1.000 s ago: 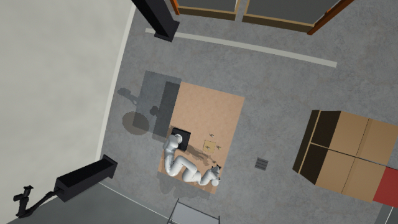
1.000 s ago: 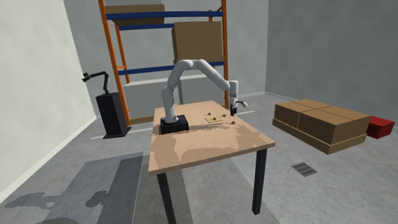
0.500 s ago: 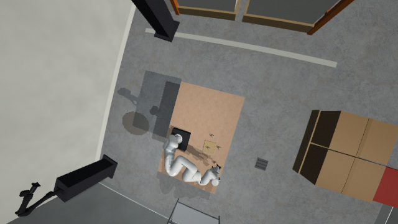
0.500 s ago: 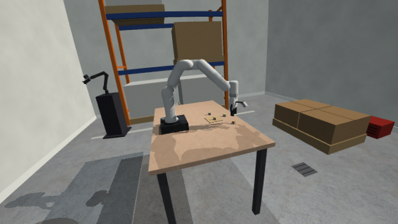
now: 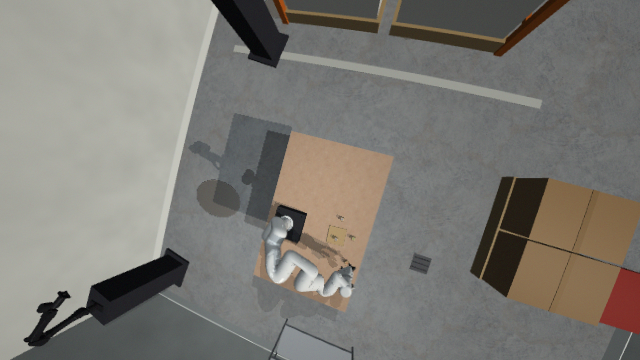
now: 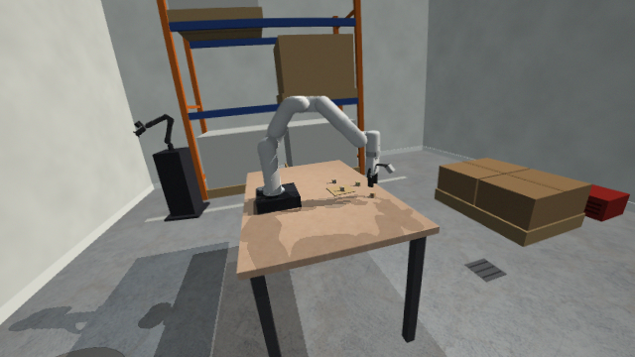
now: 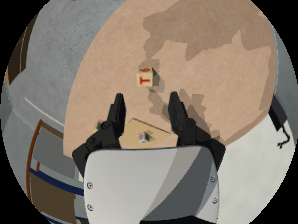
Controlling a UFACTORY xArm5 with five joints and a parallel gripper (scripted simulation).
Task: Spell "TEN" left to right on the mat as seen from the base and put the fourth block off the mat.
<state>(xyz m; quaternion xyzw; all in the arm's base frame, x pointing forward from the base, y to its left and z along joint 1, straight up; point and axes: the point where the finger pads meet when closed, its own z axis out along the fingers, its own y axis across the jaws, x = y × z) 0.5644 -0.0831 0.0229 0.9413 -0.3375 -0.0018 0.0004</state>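
A small tan block with a red T point(image 7: 145, 78) point(image 6: 372, 196) lies on the bare table just ahead of my fingertips, near the table's edge. My gripper point(image 7: 146, 100) point(image 6: 370, 184) is open and empty and hovers a little above the table, close to this block. The tan mat point(image 7: 157, 137) point(image 6: 333, 191) point(image 5: 334, 231) lies behind the fingers with one block point(image 7: 141, 137) point(image 6: 343, 188) on it; I cannot read its letter. Two more blocks point(image 6: 333, 181) point(image 6: 357, 183) lie on the table beside the mat; they also show in the overhead view point(image 5: 340, 217) point(image 5: 353, 237).
The arm's black base point(image 6: 278, 198) point(image 5: 296, 222) stands at the table's side. The table edge point(image 6: 397, 198) runs close beside the gripper. Cardboard boxes point(image 6: 511, 195) lie on the floor, and an orange rack point(image 6: 181, 99) stands behind the table.
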